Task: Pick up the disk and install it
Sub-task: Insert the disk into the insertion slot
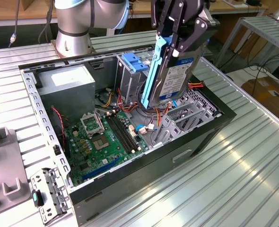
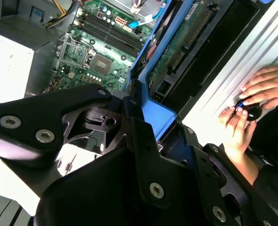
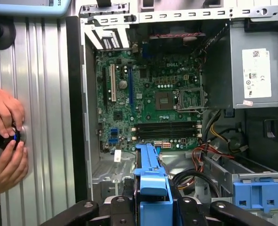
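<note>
The disk (image 1: 170, 78), a dark drive with a white-and-blue label and blue side rails, hangs on edge above the open computer case (image 1: 210, 127). My gripper (image 1: 178, 40) is shut on its upper end, one black finger on each face. In the second wrist view the disk (image 2: 186, 42) shows its green circuit-board underside and a blue rail running away from the gripper (image 2: 146, 136). In the first wrist view a blue rail of the disk (image 3: 148, 176) rises between the gripper's black fingers (image 3: 85, 212), over the motherboard's lower edge.
Inside the case lie a green motherboard (image 1: 106, 137), a grey power-supply box (image 1: 66, 85) and a metal drive cage with a blue latch (image 1: 132, 64). A person's hands (image 3: 4, 136) hold a small black object on the ribbed table. Grey fixtures (image 1: 7, 189) sit at the exterior view's left.
</note>
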`<state>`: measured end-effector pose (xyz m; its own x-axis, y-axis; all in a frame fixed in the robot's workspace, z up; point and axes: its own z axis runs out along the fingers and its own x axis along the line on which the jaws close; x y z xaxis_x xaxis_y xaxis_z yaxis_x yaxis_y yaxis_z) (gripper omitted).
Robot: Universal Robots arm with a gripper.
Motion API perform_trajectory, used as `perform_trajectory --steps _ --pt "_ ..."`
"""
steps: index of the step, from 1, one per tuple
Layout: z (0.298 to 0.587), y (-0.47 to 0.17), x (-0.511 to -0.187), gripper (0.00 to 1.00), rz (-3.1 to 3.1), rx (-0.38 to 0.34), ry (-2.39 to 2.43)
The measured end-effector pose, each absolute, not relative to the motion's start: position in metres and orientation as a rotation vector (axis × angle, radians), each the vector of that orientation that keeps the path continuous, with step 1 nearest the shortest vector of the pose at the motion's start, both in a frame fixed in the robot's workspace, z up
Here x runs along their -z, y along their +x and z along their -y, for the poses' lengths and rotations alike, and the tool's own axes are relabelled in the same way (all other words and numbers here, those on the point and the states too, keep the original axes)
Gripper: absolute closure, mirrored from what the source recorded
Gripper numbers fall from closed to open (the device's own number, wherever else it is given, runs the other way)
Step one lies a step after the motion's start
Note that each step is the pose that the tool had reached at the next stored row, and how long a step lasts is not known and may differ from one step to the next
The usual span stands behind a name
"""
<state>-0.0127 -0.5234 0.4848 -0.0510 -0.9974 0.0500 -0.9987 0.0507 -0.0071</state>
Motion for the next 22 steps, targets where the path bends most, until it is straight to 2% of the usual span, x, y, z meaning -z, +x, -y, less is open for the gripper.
perform_trajectory --steps 9,22 --pt "0.546 -0.007 -0.483 0.63 2.252 -0.065 2.141" --pt "0.547 0.005 -0.48 0.63 2.252 -0.065 2.141"
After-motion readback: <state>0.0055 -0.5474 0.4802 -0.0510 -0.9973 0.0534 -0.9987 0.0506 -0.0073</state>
